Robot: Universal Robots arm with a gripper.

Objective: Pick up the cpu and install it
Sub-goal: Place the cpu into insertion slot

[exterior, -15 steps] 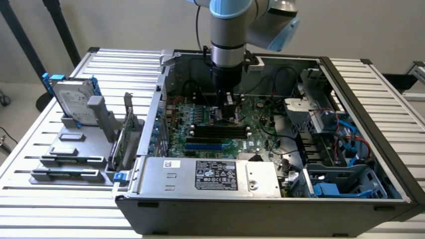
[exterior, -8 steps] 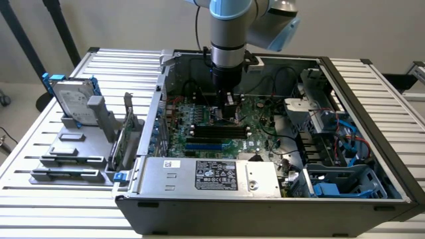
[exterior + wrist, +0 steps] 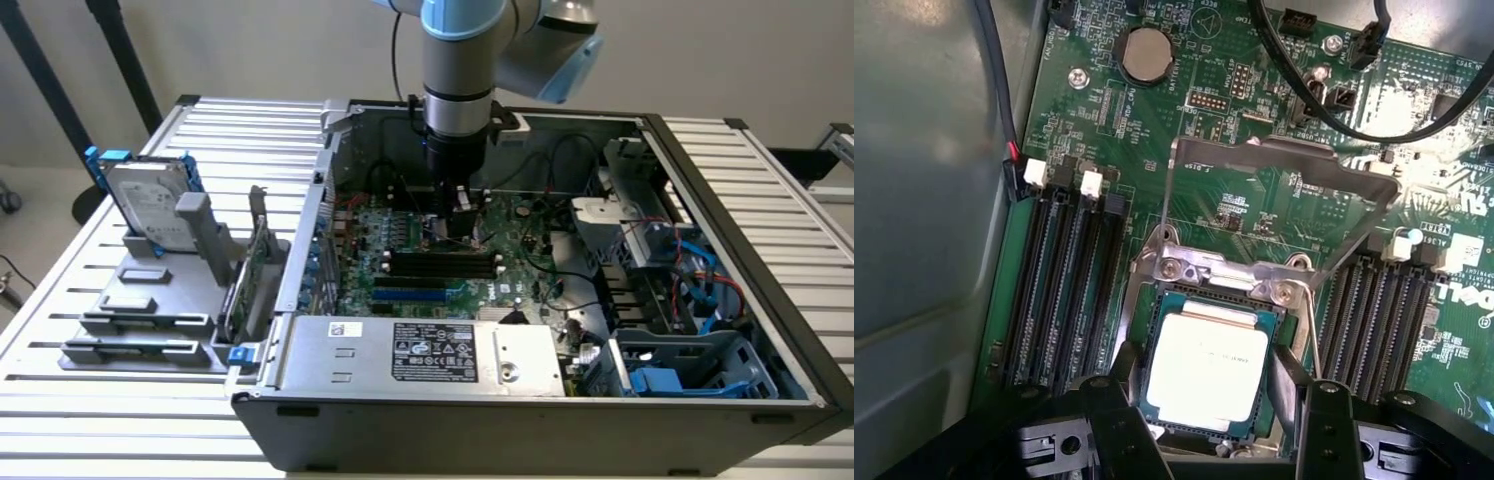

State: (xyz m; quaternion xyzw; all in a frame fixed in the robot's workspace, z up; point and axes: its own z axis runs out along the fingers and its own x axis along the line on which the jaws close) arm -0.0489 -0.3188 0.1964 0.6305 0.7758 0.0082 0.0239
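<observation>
Inside the open computer case (image 3: 534, 430), the cpu (image 3: 1206, 365) lies flat in the motherboard socket (image 3: 1184, 268) below its raised load plate (image 3: 1254, 155); the jaws stand wide, one on each side of it.

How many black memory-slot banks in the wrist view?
2: one black slot bank beside the silvery-grey square cpu, the other bank on its opposite side. More may be hidden.
</observation>
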